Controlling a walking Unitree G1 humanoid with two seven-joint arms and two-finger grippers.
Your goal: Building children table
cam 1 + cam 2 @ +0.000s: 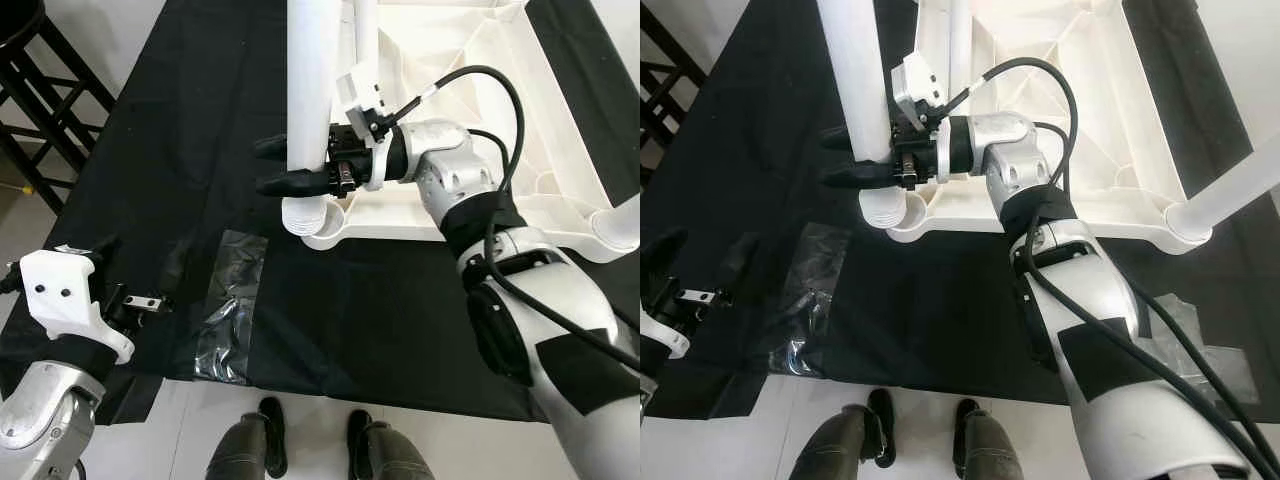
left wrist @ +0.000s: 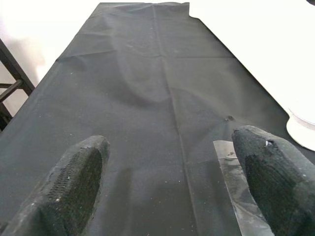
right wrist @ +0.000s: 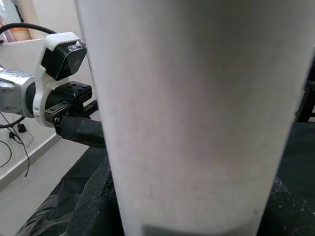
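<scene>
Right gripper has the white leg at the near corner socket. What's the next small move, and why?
Probably shift the white leg right, to line its end up over the socket. The right gripper is shut around it near the corner socket of the upturned tabletop, and its threaded end is not in yet, but off to the left of the open socket. The left gripper hangs open over the black cloth.

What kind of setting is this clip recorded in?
Probably an indoor room used as a furniture assembly spot: a black cloth spread on a table, an upturned white plastic table on it, its white leg held by the right gripper, and a dark stool beside.
</scene>
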